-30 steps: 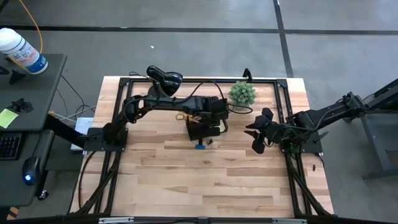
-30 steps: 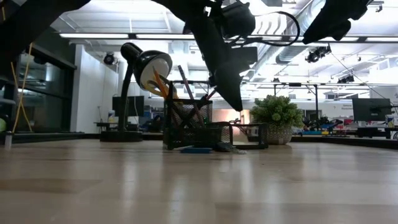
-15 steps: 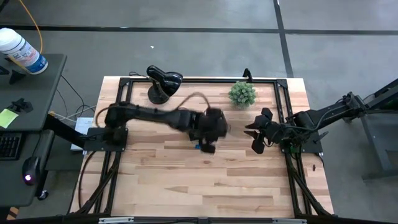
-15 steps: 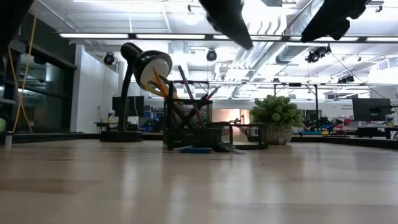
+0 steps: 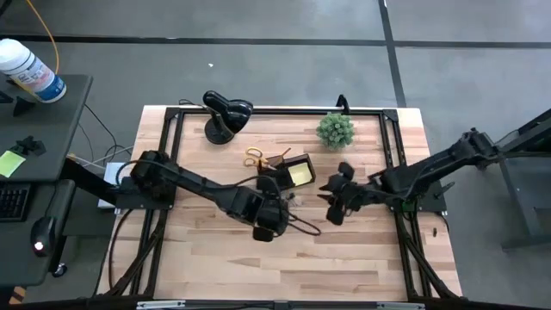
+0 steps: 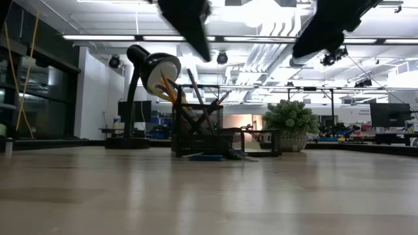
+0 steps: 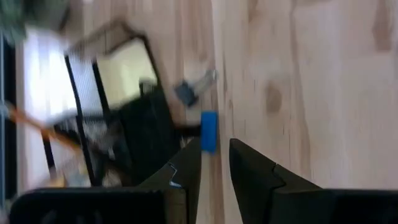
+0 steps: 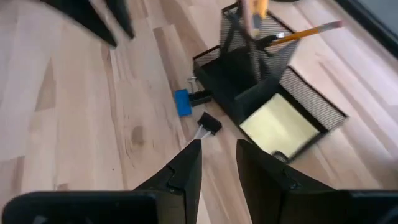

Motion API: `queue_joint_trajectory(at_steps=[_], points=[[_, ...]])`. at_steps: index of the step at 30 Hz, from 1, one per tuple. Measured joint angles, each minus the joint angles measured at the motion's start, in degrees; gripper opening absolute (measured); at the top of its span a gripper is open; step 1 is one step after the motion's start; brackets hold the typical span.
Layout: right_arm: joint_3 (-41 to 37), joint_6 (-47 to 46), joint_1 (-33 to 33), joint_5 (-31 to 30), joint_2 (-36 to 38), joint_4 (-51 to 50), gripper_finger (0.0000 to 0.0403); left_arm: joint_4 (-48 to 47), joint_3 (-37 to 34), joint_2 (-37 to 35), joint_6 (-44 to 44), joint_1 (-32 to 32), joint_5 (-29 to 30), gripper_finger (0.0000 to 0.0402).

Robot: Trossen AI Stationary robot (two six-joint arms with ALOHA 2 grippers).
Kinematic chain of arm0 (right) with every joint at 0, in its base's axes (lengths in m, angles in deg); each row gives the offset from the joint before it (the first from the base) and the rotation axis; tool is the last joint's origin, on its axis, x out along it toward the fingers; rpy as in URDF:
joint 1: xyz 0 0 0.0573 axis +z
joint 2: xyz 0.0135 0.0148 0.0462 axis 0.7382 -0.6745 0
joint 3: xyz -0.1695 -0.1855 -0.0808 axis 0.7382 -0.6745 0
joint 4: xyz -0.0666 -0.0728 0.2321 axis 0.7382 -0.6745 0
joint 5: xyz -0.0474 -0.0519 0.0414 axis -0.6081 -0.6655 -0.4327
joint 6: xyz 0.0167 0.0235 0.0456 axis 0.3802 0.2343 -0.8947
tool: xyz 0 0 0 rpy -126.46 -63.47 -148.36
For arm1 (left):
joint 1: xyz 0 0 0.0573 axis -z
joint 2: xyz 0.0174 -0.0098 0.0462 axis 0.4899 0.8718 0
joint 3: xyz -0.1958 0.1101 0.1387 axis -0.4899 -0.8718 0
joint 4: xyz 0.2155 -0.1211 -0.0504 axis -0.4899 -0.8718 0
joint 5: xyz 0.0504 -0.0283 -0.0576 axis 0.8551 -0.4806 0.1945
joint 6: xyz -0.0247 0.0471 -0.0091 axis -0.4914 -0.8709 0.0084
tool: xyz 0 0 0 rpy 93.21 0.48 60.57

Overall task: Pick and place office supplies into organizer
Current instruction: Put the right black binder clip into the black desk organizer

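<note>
The black mesh organizer [image 5: 284,172] [image 8: 249,81] stands near the table's middle. The yellow sticky pad [image 5: 300,175] [image 8: 280,127] lies in its low compartment. An orange pencil [image 8: 305,31] leans in its cup, and the yellow-handled scissors [image 5: 254,157] show at the cup's far-left side. The blue block [image 8: 183,102] [image 7: 209,130] and small clips [image 8: 208,124] lie on the table by its near side. My left gripper [image 5: 274,211] [image 7: 214,168] hovers just nearside of the block, its fingers a narrow gap apart. My right gripper [image 5: 329,202] [image 8: 217,162] hovers to the right of the clips, also narrowly open. Neither holds anything.
A black desk lamp [image 5: 225,112] stands at the far left and a green potted plant [image 5: 335,129] at the far right of the table. A dark cable [image 5: 301,228] trails beside the left gripper. Bare wood [image 5: 284,267] spreads toward the near edge.
My left arm has swung from above the organizer toward the table's near edge, uncovering the organizer. It now hangs near the blue block. My right gripper has moved toward the table's left, closer to the clips and the organizer. The supplies on the table have stayed put.
</note>
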Motion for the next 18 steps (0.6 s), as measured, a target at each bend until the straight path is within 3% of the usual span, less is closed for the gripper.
queue_joint_trajectory(at_steps=[4, 11, 18], points=[[0.00, -1.52, -0.98, 1.38, -6.30, 5.34, 0.0098, 2.15, -7.03, -3.90, 6.38, 2.10, 0.49, 0.0071], [0.02, -10.31, -6.21, 10.34, -14.98, 12.60, 0.0098, 8.57, -20.24, -12.43, 17.93, 7.20, 2.94, 0.0071], [7.83, -16.65, -10.09, 15.49, -24.20, 3.80, 0.0098, 8.67, -27.56, -16.72, 26.09, 10.96, 3.05, 0.0071]])
